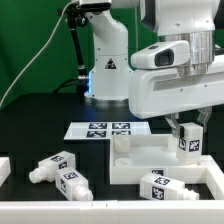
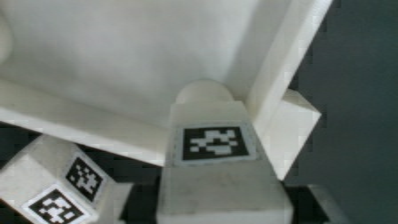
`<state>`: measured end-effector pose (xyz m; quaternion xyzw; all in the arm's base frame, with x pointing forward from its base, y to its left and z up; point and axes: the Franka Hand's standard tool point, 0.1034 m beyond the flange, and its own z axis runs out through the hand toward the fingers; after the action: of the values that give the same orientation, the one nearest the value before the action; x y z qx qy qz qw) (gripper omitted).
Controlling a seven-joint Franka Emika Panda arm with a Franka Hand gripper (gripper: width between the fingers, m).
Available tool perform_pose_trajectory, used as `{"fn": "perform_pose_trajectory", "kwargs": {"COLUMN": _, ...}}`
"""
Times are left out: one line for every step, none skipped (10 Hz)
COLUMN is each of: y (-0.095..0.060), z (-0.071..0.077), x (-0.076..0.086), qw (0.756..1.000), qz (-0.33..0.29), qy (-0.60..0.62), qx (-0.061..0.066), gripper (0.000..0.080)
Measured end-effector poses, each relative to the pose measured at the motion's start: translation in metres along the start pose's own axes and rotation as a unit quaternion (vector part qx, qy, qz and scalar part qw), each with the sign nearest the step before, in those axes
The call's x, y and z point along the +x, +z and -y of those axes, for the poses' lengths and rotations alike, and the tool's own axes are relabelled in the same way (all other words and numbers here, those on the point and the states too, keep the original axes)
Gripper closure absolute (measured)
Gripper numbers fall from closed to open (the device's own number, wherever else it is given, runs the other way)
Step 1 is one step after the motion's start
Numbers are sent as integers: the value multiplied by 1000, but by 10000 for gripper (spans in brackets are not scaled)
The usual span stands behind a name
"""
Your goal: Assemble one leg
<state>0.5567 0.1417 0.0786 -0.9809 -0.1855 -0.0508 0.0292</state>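
The large flat white tabletop block (image 1: 150,158) lies on the black table (image 1: 30,120) at the exterior view's lower right, and the arm's white wrist housing hangs over its near right corner. Under that housing the gripper (image 1: 187,140) grasps the leg (image 1: 187,142), a small tagged post, clenched between its dark fingers. The leg's long axis stands close to upright, pointing down at the block's corner; in the wrist view the leg (image 2: 217,140) runs straight out from the camera with the block (image 2: 143,60) filling the background behind it. Whether the peg end has already met a corner hole cannot be told, since the hole is hidden. The coming move, by judgement, depends on keeping that axis square over the corner. A second leg (image 1: 160,186) lies just in front of the block, two more legs (image 1: 62,172) rest on the table, close together, and the marker board (image 1: 107,130) lies behind
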Motion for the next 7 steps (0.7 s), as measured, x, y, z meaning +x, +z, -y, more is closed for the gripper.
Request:
{"fn": "perform_pose_trajectory", "kwargs": {"y": 0, "z": 0, "x": 0, "qw": 1000, "qz": 0, "qy": 5, "qx": 0, "gripper": 517}}
{"fn": "perform_pose_trajectory", "kwargs": {"y": 0, "z": 0, "x": 0, "qw": 999, "qz": 0, "qy": 34, "qx": 1, "gripper": 517}}
{"fn": "perform_pose_trajectory", "kwargs": {"y": 0, "z": 0, "x": 0, "qw": 994, "qz": -1, "qy": 113, "qx": 2, "gripper": 517}}
{"fn": "perform_pose_trajectory", "kwargs": {"y": 0, "z": 0, "x": 0, "qw": 985, "qz": -1, "qy": 174, "qx": 1, "gripper": 517}}
{"fn": "perform_pose_trajectory", "kwargs": {"y": 1, "z": 0, "x": -1, "qw": 973, "qz": -1, "qy": 232, "qx": 0, "gripper": 517}}
{"fn": "perform_pose_trajectory", "kwargs": {"y": 1, "z": 0, "x": -1, "qw": 955, "qz": -4, "qy": 296, "qx": -1, "gripper": 517}}
{"fn": "perform_pose_trajectory", "kwargs": {"y": 1, "z": -1, "x": -2, "qw": 938, "qz": -10, "qy": 345, "qx": 2, "gripper": 517}}
